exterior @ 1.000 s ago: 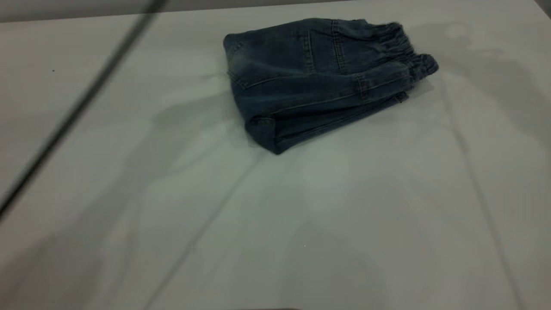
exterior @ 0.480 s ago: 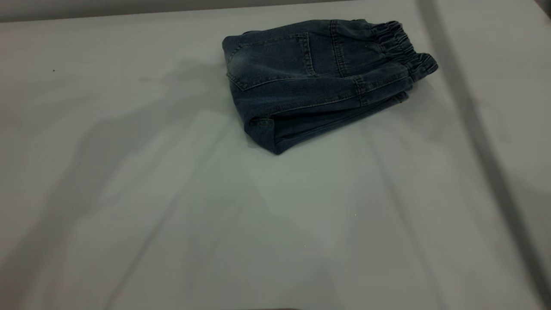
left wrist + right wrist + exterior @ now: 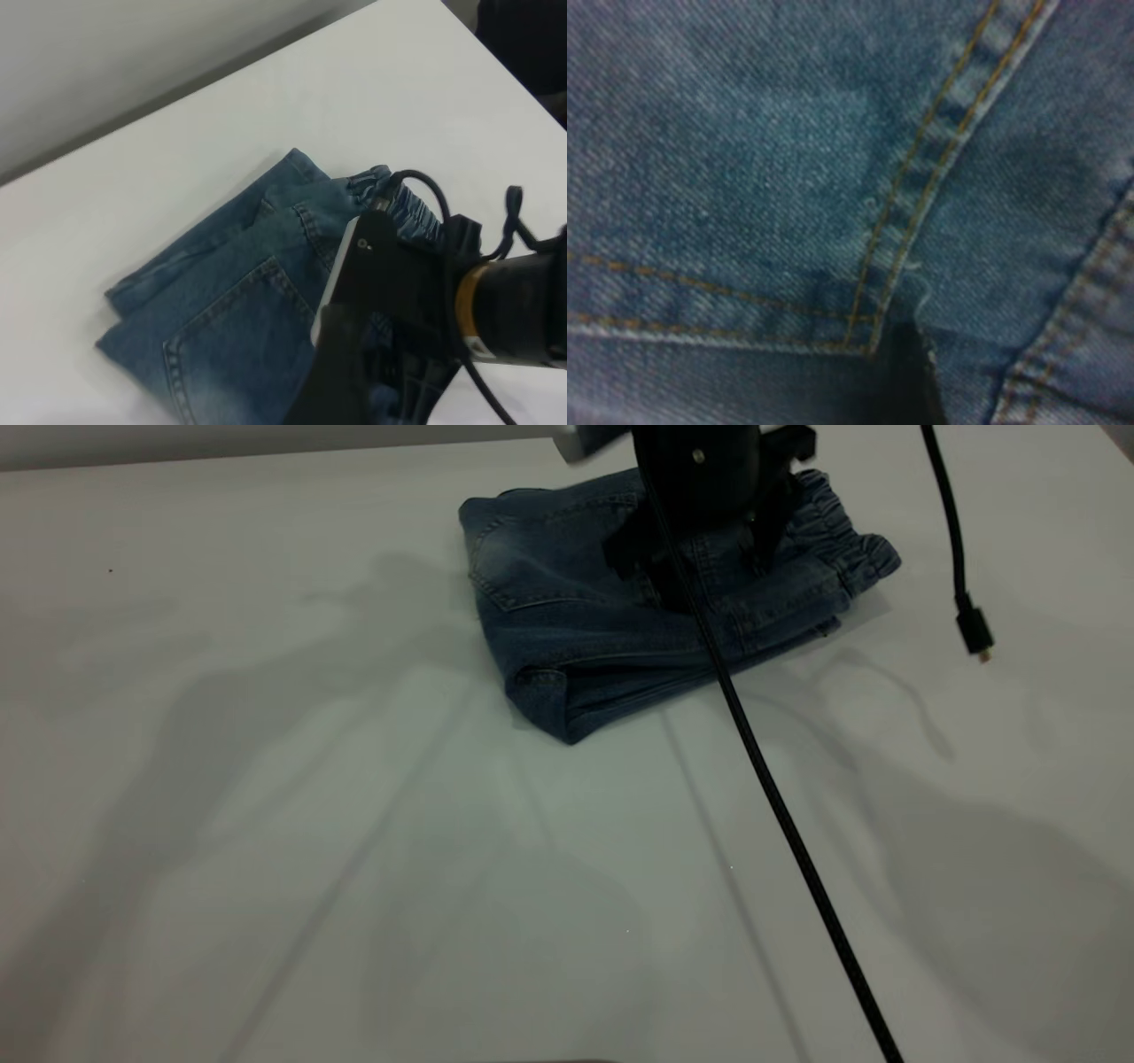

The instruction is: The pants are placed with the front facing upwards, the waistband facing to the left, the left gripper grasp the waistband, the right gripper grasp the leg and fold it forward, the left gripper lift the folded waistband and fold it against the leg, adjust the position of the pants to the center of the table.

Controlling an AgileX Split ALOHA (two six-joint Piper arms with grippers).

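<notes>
The pants point(image 3: 567, 629) lie folded into a compact bundle at the far middle of the table point(image 3: 354, 824), back pocket up, with the ruched waistband point(image 3: 846, 540) at the bundle's right end. Folded leg layers show along its near edge point(image 3: 620, 682). My right gripper point(image 3: 687, 576) is down on top of the bundle, near the waistband. Its wrist view is filled with denim and tan stitching point(image 3: 762, 150). The left wrist view looks at the pants point(image 3: 230, 310), the waistband point(image 3: 412, 212) and the right arm point(image 3: 514, 301) from farther off. A dark blur point(image 3: 337, 372) is the only sign of my left gripper.
A black cable point(image 3: 780, 806) runs from the right arm across the table to the near edge. A second cable hangs at the right and ends in a plug point(image 3: 973, 624). The table's far edge point(image 3: 266, 452) lies just behind the pants.
The right arm has come into the exterior view and dropped onto the folded pants, trailing its cables. The pants have not moved.
</notes>
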